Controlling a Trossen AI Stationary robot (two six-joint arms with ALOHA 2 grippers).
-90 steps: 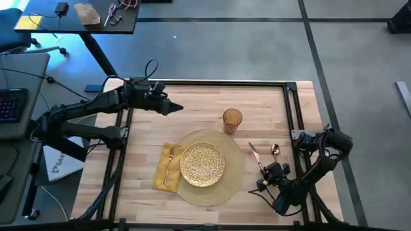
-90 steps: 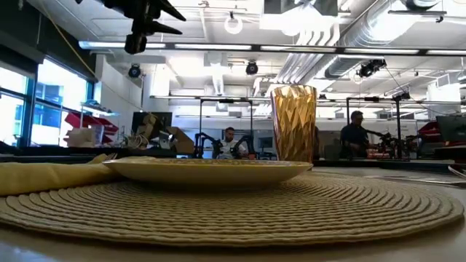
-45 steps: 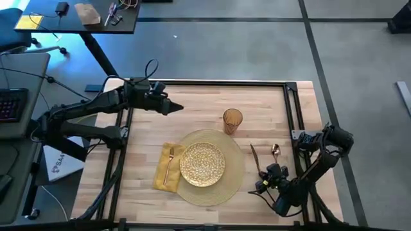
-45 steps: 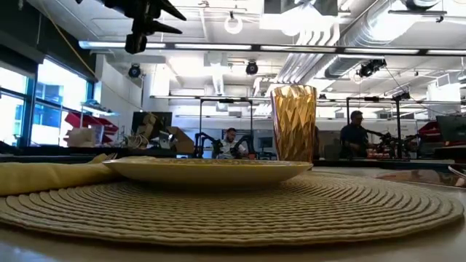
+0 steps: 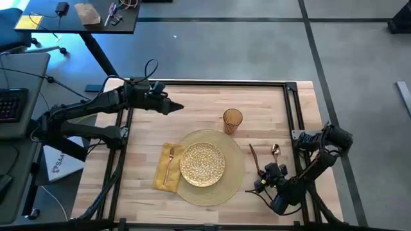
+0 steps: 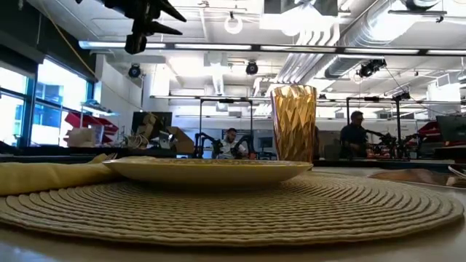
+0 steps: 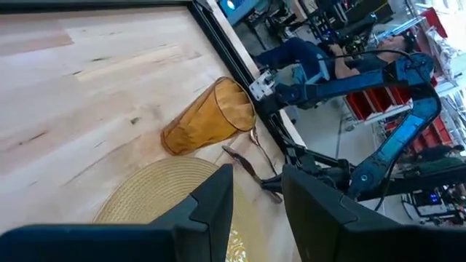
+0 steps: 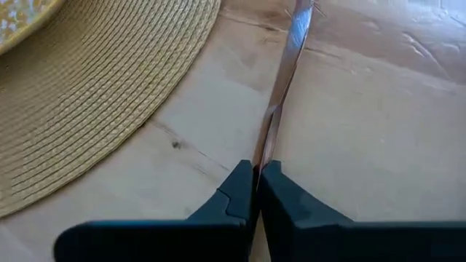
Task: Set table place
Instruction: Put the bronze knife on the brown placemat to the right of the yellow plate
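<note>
Broadly, the counter (image 5: 205,102) of light planks carried everything, with the round woven placemat (image 5: 236,168) near its front middle. On the placemat sat the gold speckled plate (image 5: 201,163). On top of the placemat's left edge lay the yellow napkin (image 5: 162,168), with 1 copper fork (image 5: 168,164) resting along it. Beyond the placemat's far right edge stood the amber ribbed glass (image 5: 232,120), upright and apart from the plate.

To the right of the placemat lay 2 more copper pieces: a knife (image 5: 254,158) and a spoon (image 5: 275,151) just beside it, both on bare wood. The right pincer (image 8: 258,178) sat low at the knife's near end, its fingers clenched on the thin handle (the wrist view showed the metal strip pinched between the 2 tips).

Meanwhile the left pincer (image 5: 173,106) hovered above the far left part of the counter, its fingers released with a plain gap between them, grasping nothing.
</note>
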